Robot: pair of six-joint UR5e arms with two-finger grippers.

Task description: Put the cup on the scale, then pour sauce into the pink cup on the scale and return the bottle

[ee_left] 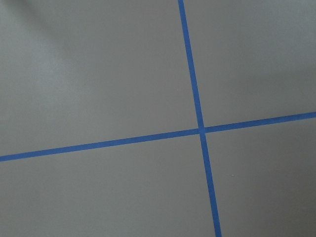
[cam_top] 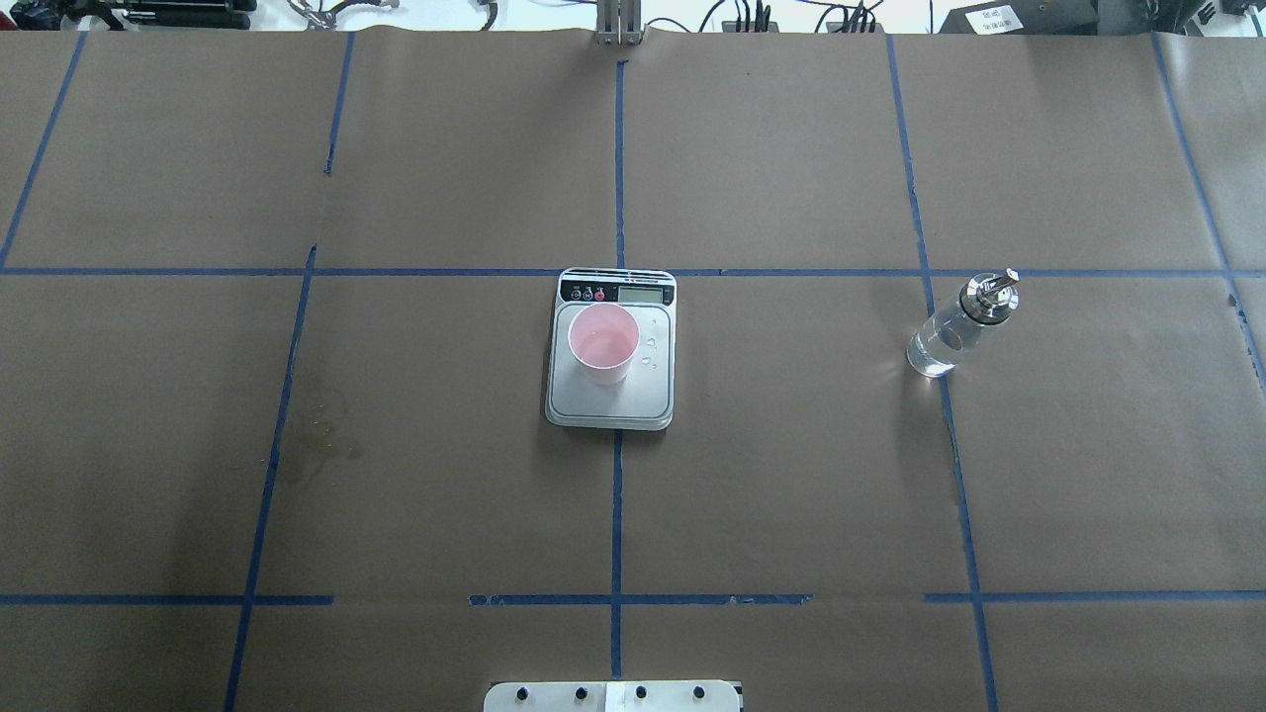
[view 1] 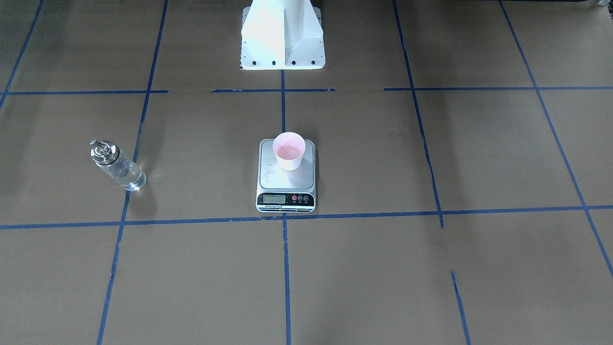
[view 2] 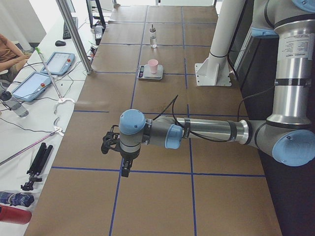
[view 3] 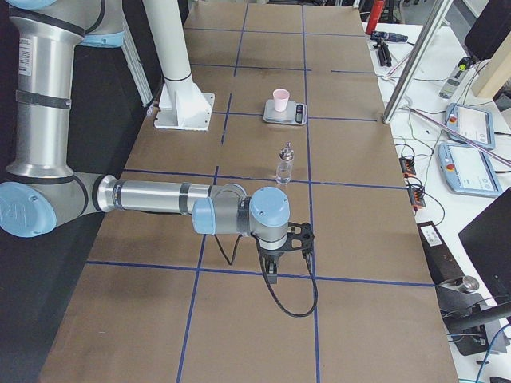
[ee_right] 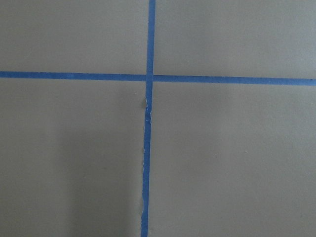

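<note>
Scale (view 1: 287,183) display unreadable, left gripper (view 2: 126,167) and right gripper (view 3: 273,271) finger gap indiscernible, robot base (view 1: 282,40) cropped

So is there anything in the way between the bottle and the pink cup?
No, nothing visible. Between the bottle and the cup, which sits on the scale, there is only the bare brown table.
</note>
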